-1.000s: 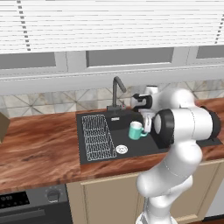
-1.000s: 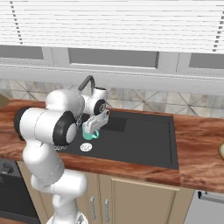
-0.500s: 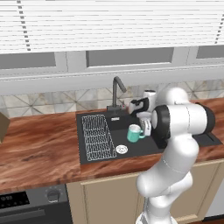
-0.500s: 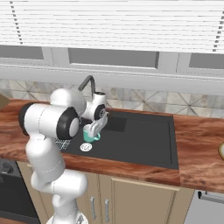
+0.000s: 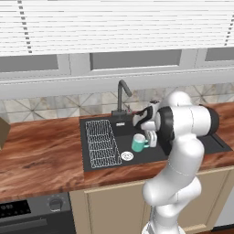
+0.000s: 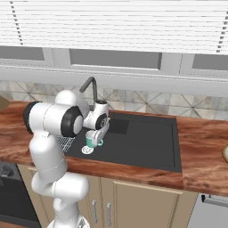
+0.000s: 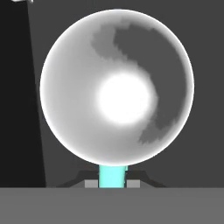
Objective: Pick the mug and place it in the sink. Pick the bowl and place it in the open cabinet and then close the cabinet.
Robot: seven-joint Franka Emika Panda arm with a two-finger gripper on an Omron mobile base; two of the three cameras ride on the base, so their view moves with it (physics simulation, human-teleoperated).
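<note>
Over the matte black sink basin (image 5: 183, 151) the small teal-green mug (image 5: 138, 143) hangs upright, gripped by its handle; bowl and cabinet steps apparently remain.

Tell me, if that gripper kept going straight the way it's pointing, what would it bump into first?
Most likely the sink floor: the hand view looks straight down into the pale inside of the mug, which the gripper already holds by its handle and would carry down with it.

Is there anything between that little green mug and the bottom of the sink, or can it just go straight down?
Nothing visible stands in the way. The mug is still held upright in the air above the dark sink floor, between the round drain and the hand. The wire rack lies off to one side.
</note>
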